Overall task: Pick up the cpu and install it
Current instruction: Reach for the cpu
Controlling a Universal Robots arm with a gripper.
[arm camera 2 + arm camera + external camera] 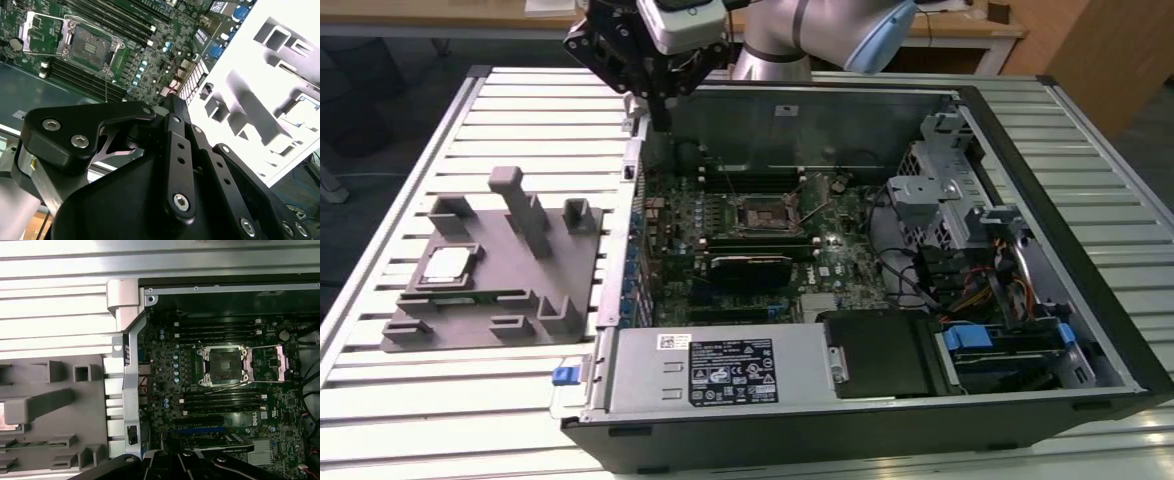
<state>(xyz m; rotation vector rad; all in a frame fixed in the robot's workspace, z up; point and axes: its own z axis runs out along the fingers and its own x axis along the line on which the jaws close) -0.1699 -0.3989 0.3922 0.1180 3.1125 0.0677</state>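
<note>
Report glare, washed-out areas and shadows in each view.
Second wrist view: the grey fixture is blown out to near white, while the motherboard stays readable. First wrist view: the ribbed table glares pale; the case is dim inside. Exterior view: even light, the cpu plainly visible, soft shadows beside the fixture's posts.

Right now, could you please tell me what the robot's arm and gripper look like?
The arm is smooth silver-grey tubing with a pale blue joint cap. The gripper is matte black, built of angular plates and bars dotted with silver screw heads, as seen in the second wrist view. A pale grey camera box is mounted by it.
</note>
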